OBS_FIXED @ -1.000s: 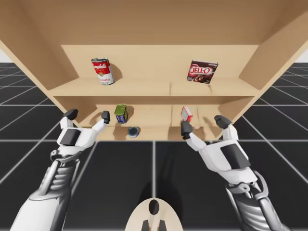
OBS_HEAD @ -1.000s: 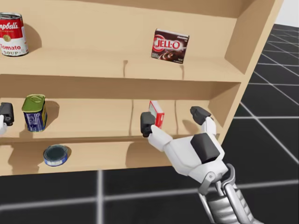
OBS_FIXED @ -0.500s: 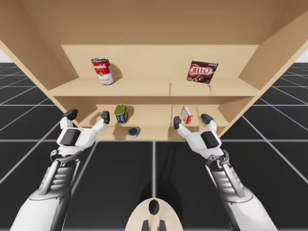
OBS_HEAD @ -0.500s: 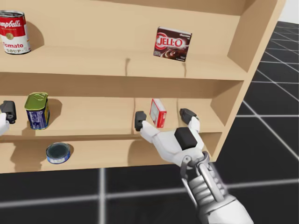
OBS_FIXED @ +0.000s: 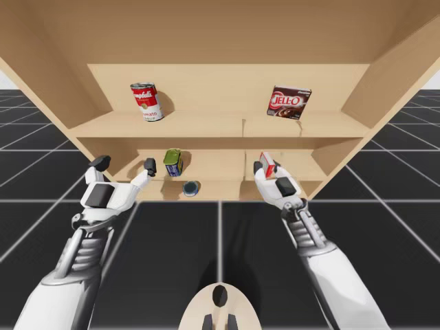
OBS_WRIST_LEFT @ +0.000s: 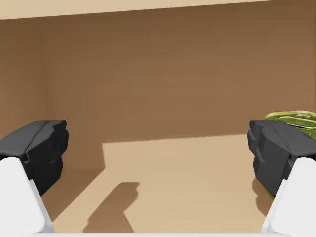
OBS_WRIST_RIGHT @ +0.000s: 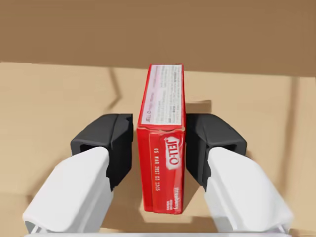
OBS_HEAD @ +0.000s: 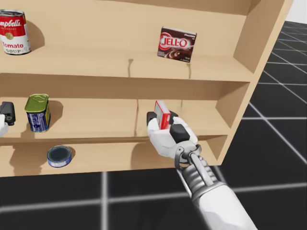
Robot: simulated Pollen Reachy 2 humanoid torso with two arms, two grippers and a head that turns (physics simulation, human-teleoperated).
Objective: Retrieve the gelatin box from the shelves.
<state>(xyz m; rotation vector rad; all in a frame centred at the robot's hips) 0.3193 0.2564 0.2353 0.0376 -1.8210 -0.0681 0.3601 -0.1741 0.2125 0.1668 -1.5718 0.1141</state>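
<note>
The gelatin box (OBS_FIXED: 267, 163) is small and red and stands upright on the middle shelf (OBS_FIXED: 206, 165), right of centre. My right gripper (OBS_FIXED: 268, 170) is shut on the red box (OBS_WRIST_RIGHT: 163, 163), one dark pad pressed on each of its broad faces. The head view has the same hold, red box (OBS_HEAD: 162, 113) between the fingers (OBS_HEAD: 151, 116). My left gripper (OBS_FIXED: 126, 165) is open at the left part of the middle shelf, with nothing between its fingers (OBS_WRIST_LEFT: 37, 153).
A brown box (OBS_FIXED: 289, 102) and a red-and-white can (OBS_FIXED: 146, 102) stand on the top shelf. A green can (OBS_FIXED: 172, 163) stands just right of my left gripper, and a flat blue tin (OBS_FIXED: 191, 188) lies on the lowest shelf. The shelf's right wall (OBS_HEAD: 242, 96) is near my right hand.
My right gripper moved forward and left around the red box and shut on it. My head turned slightly. The left arm has stayed where it was.
</note>
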